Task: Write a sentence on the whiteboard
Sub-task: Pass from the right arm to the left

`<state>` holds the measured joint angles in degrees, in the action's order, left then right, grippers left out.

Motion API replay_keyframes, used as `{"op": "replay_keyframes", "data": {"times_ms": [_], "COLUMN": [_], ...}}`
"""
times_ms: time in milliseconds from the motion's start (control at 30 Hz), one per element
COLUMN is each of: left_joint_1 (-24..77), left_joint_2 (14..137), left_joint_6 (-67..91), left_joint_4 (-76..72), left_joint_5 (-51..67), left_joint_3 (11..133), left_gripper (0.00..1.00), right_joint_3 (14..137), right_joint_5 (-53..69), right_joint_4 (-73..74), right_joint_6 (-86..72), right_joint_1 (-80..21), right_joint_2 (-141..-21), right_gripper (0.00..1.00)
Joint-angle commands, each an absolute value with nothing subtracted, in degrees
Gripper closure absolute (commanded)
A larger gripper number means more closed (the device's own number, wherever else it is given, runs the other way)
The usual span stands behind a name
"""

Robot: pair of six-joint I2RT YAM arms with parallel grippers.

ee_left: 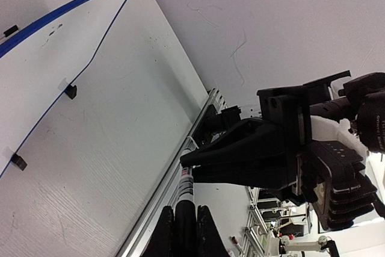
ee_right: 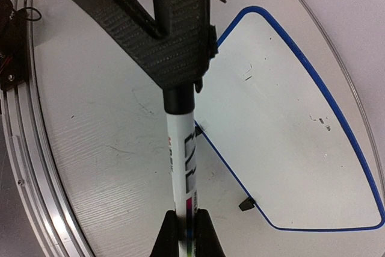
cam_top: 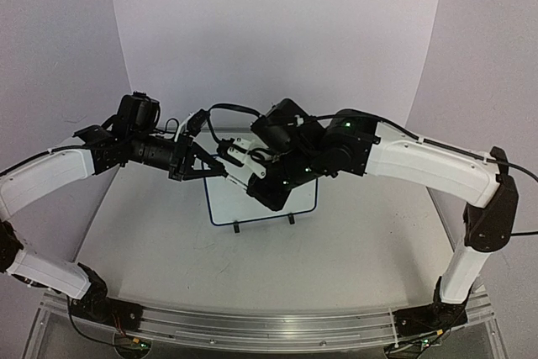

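On the left, the left gripper point(ee_left: 184, 236) is clenched on the black end of the marker pen point(ee_right: 182, 161), most likely its cap. The pen spans the gap between the two arms. At its other end the right gripper point(ee_right: 183, 236) is clamped on the white, labelled barrel. Both tools hang in the air, nose to nose, in front of the whiteboard point(ee_right: 289, 148). The board stands on the table behind and slightly right of the pen. Its white face bears only a few tiny dark specks, and no sentence shows on it.

This looks like uncapping, so the writing has not begun. The risk lies in the pull. If the arms separate off the pen's axis, the barrel could twist or slip between the right fingers. A stiff cap could also let go suddenly, dropping the pen onto the table or leaving it skewed for writing.
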<state>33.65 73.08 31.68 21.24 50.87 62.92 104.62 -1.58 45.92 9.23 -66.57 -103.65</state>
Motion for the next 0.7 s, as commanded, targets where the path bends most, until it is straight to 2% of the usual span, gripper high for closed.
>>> {"op": "replay_keyframes", "data": {"times_ms": [0,100,133,200,233,300,467,667], "left_joint_1": [33.76,33.75,33.76,33.79,33.78,33.75,33.75,33.79], "left_joint_2": [72.93,72.52,72.17,70.90,70.17,68.11,62.92,59.05], "left_joint_6": [31.81,32.21,32.54,33.54,34.48,36.66,43.43,48.88], "left_joint_4": [18.56,17.51,17.00,15.20,13.61,9.56,-7.76,-22.56], "left_joint_5": [50.52,50.15,49.65,48.09,47.12,45.54,42.21,41.90], "left_joint_3": [62.50,61.90,61.47,60.02,59.25,56.98,50.26,45.23], "left_gripper": [1.00,1.00,1.00,1.00,1.00,1.00,1.00,1.00], "right_joint_3": [107.00,106.84,106.45,104.30,102.80,99.44,83.32,68.05], "right_joint_5": [-3.28,-4.28,-4.56,-5.14,-5.38,-5.24,3.57,20.29], "right_joint_4": [46.35,45.79,45.06,42.43,40.43,36.12,17.72,-9.01], "right_joint_6": [9.65,8.95,8.49,7.09,6.01,3.32,-8.07,-22.26], "right_joint_1": [-66.94,-66.89,-66.88,-66.82,-66.75,-66.29,-61.93,-55.97], "right_joint_2": [-104.75,-104.29,-103.82,-101.82,-100.57,-97.88,-87.79,-82.03], "right_gripper": [1.00,0.98,0.87,0.53,0.40,0.25,0.08,0.03]}}
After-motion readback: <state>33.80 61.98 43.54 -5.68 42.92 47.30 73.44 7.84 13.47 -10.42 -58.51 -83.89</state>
